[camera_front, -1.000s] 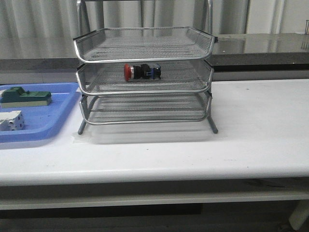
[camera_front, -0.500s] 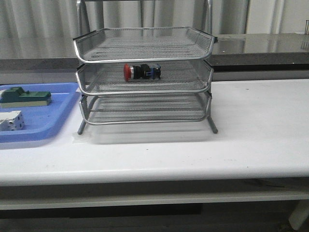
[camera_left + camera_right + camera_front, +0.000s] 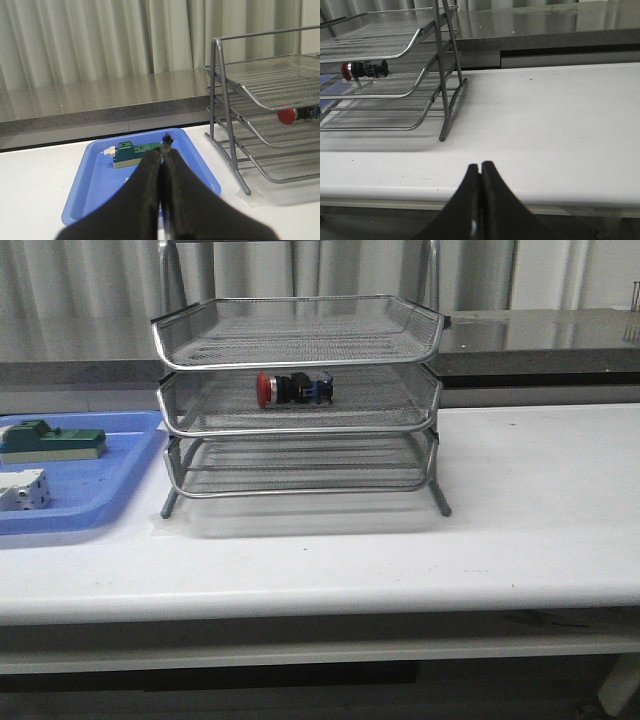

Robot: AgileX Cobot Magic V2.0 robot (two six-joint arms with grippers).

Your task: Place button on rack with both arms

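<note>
The button [image 3: 293, 389], with red head, black middle and blue rear, lies on its side on the middle tier of the silver wire-mesh rack [image 3: 300, 430]. It also shows in the left wrist view [image 3: 296, 114] and the right wrist view [image 3: 364, 69]. Neither arm shows in the front view. My left gripper [image 3: 163, 150] is shut and empty, held above the table in front of the blue tray, well away from the rack [image 3: 270, 115]. My right gripper [image 3: 480, 166] is shut and empty, held above the table's near edge, to the right of the rack [image 3: 395, 75].
A flat blue plastic tray [image 3: 110, 490] lies left of the rack and holds a green block [image 3: 55, 443] and a white block [image 3: 22, 490]. In the left wrist view the tray [image 3: 95, 175] and green block [image 3: 132, 154] lie ahead. A grey counter [image 3: 540, 335] runs behind the table.
</note>
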